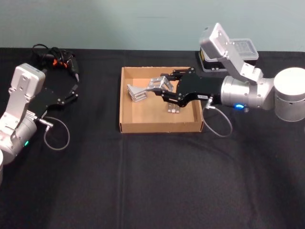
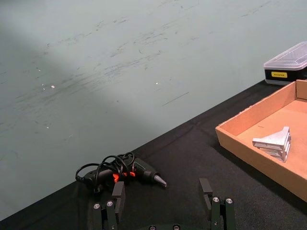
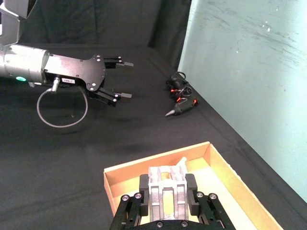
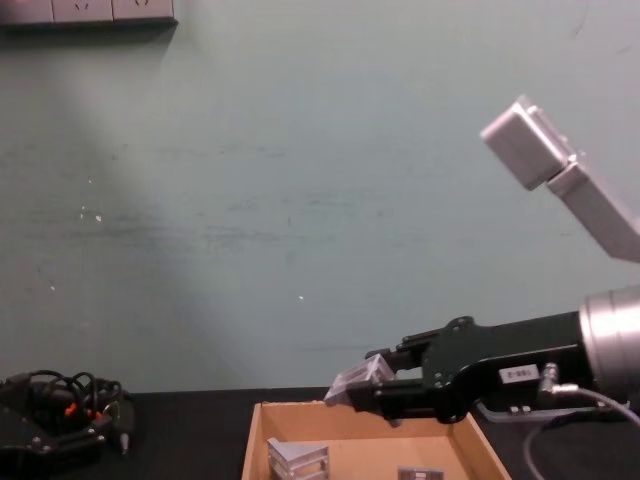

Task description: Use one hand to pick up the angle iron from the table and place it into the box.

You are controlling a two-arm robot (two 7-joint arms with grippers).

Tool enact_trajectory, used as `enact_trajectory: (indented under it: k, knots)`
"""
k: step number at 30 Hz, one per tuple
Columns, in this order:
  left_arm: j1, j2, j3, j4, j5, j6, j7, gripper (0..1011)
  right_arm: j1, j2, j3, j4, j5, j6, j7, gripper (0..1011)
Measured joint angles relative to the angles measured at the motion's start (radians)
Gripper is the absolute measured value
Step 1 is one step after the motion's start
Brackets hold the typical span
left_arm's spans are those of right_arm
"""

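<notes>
Currently the angle iron [image 1: 159, 85] sits pinched between the fingers of the right gripper [image 1: 162, 88], held up over the far-middle of the box [image 1: 125, 98], centre of the head frame; in the chest view the same bracket [image 4: 357, 384] hangs clear above the box rim [image 4: 352, 410], lower centre of the frame. Right wrist view has the ribbed metal piece [image 3: 166, 194] clamped between both pads at bottom centre. Two more pieces already lie on the box floor: a second angle iron [image 1: 135, 93] near the left wall and a small flat bracket [image 1: 172, 109] to the right of it, under the arm. Box rests on the black table [image 1: 152, 181]. Left gripper [image 1: 71, 93] hangs at middle left of the head frame, fingers spread, nothing between them, well apart from the box. A black corded tool [image 1: 59, 59] with red bits lies upper left; a black case with clear lid [image 1: 238, 52] stands behind the box, upper right.
</notes>
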Motion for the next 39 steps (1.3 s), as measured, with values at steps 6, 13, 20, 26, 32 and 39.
enact_trajectory:
  k: [6, 13, 20, 26, 32, 39]
  knots:
    - [0.0, 0.0, 0.0, 0.0, 0.0, 0.0, 0.0, 1000, 0.026, -0.045, -0.024, 0.062, -0.027, -0.014, 0.008, 450]
    - [0.0, 0.0, 0.0, 0.0, 0.0, 0.0, 0.0, 1000, 0.051, -0.081, -0.051, 0.117, -0.066, -0.02, 0.02, 450]
    - [0.0, 0.0, 0.0, 0.0, 0.0, 0.0, 0.0, 1000, 0.066, -0.1, -0.066, 0.152, -0.094, -0.009, 0.031, 450]
    - [0.0, 0.0, 0.0, 0.0, 0.0, 0.0, 0.0, 1000, 0.073, -0.108, -0.07, 0.172, -0.109, -0.003, 0.038, 450]
    - [0.0, 0.0, 0.0, 0.0, 0.0, 0.0, 0.0, 1000, 0.075, -0.111, -0.073, 0.177, -0.121, 0.009, 0.041, 450]
    - [0.0, 0.0, 0.0, 0.0, 0.0, 0.0, 0.0, 1000, 0.079, -0.111, -0.076, 0.183, -0.134, 0.025, 0.046, 450]
